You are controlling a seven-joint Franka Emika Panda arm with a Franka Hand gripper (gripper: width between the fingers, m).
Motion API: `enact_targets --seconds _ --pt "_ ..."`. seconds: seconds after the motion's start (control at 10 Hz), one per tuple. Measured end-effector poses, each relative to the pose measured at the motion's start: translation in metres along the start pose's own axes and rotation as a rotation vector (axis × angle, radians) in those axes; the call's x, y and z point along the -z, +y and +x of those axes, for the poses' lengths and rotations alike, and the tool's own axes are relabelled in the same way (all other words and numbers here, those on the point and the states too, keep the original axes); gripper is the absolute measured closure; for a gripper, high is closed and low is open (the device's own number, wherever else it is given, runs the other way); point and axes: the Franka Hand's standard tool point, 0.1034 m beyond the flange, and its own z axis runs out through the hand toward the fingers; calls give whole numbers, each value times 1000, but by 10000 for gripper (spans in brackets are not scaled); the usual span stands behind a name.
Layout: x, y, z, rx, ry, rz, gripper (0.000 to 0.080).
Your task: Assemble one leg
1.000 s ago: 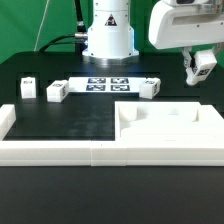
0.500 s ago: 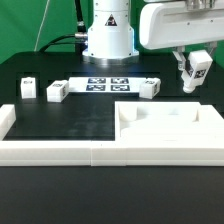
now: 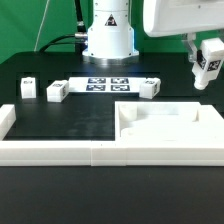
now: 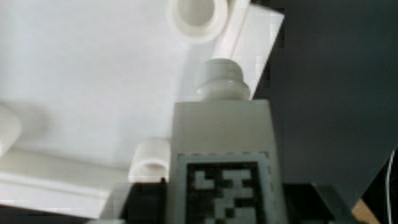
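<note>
My gripper [image 3: 207, 68] hangs at the exterior view's far right, above the table, shut on a small white leg [image 3: 209, 58] with a black-and-white tag. In the wrist view the leg [image 4: 224, 135] stands between the dark fingers [image 4: 150, 200], its threaded tip pointing away, and the gripper [image 4: 224, 205] grips its tagged end. Below it lies the white panel [image 4: 80, 90], with a round socket [image 4: 196, 12] near its corner. The panel [image 3: 165, 128] sits at the front right of the table.
Three more legs lie on the black table: two at the exterior view's left [image 3: 27, 87] [image 3: 56, 92] and one by the marker board's right end [image 3: 149, 87]. The marker board [image 3: 105, 83] lies before the robot base. White border rails [image 3: 90, 152] run along the front.
My gripper has moved toward the exterior view's right and slightly up, carrying the leg with it. The other parts have not moved.
</note>
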Motion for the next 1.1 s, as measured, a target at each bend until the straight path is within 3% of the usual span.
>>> enact_targets --seconds 0.2,0.3,0.4,0.8,1.1 --pt "3 2 10 2 184 -13 509" --pt "-1 5 5 16 249 -20 509" --pt "-7 12 6 45 251 -26 509" --pt "-14 28 58 71 304 -33 509" --pt "-34 33 64 70 309 -30 509"
